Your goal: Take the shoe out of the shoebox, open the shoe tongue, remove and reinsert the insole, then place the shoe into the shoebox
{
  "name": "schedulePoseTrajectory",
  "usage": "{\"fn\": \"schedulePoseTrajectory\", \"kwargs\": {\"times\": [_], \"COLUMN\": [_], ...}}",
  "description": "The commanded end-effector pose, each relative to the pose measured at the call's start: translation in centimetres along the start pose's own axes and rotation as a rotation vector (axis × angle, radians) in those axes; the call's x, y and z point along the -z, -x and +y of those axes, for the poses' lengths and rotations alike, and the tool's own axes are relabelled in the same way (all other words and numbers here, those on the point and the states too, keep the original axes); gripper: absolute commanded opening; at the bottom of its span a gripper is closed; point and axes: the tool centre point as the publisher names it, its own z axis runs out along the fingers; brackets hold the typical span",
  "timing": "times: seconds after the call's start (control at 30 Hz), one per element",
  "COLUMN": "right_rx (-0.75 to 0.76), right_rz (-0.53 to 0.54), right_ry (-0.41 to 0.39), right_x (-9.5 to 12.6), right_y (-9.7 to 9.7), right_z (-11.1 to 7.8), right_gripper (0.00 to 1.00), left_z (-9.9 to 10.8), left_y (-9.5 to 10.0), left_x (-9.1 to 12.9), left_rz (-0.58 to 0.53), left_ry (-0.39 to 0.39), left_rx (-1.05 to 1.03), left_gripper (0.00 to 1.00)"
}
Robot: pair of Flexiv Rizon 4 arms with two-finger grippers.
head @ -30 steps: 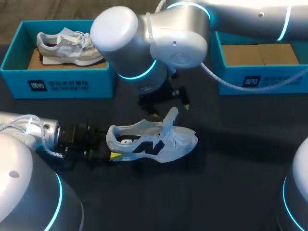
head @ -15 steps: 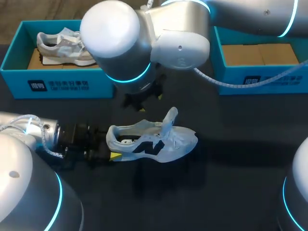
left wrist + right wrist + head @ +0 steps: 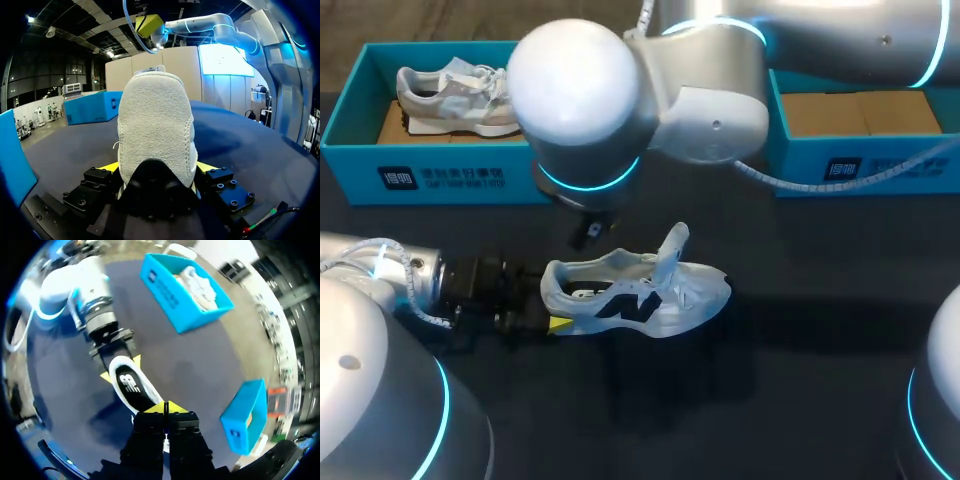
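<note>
Head view: the shoe lies on its sole on the dark counter, toe toward your right side, with its tongue standing up and the collar open. The left claw holds it by the heel. The right claw hangs just above the heel end, apart from the shoe. The bulky right arm crosses the middle and hides part of the counter behind it. Along the far edge stand an occupied shoebox holding a second shoe and an empty shoebox, both well apart from the work.

Left wrist view: the suede heel fills the gap and both fingers press on it from either side, so the left claw is clenched on the shoe. Judge the upper as light and soft. It will likely buckle if squeezed, so rely on this firm heel counter as the anchor.

Right wrist view: the right claw has its yellow tips pressed together with nothing between them. It sits directly over the shoe opening, where the dark insole shows. Expect the insole to be thin, floppy and light. Pinch its exposed heel edge and peel it upward, keeping clear of the left fingers flanking the heel.
</note>
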Motion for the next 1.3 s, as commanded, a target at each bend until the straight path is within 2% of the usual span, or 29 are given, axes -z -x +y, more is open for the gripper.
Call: {"fn": "schedulePoseTrajectory", "kwargs": {"times": [0.03,0.2,0.3,0.53,0.9,1.1,1.3], "right_rx": [0.065,0.065,0.125,0.285,0.395,0.451,0.483], "right_rz": [0.042,0.042,0.058,0.096,0.186,0.232,0.251], "right_ry": [0.06,0.06,0.06,0.005,-0.056,-0.069,-0.099], "right_x": [-0.3,-0.3,-0.7,-2.5,-6.3,-7.6,-8.6], "right_y": [0.7,0.7,0.4,-0.7,-2.5,-3.5,-3.8], "right_z": [-1.0,-1.0,-1.5,-1.5,-0.8,-0.3,-0.1], "right_gripper": [0.0,0.0,0.0,0.0,0.0,0.0,0.0], "left_z": [0.4,0.4,0.4,0.4,0.4,0.4,0.4], "left_y": [-0.1,-0.1,-0.1,-0.1,-0.1,-0.1,-0.1], "left_x": [0.2,0.2,0.2,0.2,0.2,0.2,0.2], "left_rz": [-0.001,-0.001,-0.001,-0.001,-0.001,-0.001,-0.001], "left_ry": [0.001,0.001,0.001,0.001,0.001,0.001,0.001], "left_rx": [-0.001,-0.001,-0.001,-0.001,-0.001,-0.001,-0.001], "left_gripper": [0.0,0.0,0.0,0.0,0.0,0.0,0.0]}}
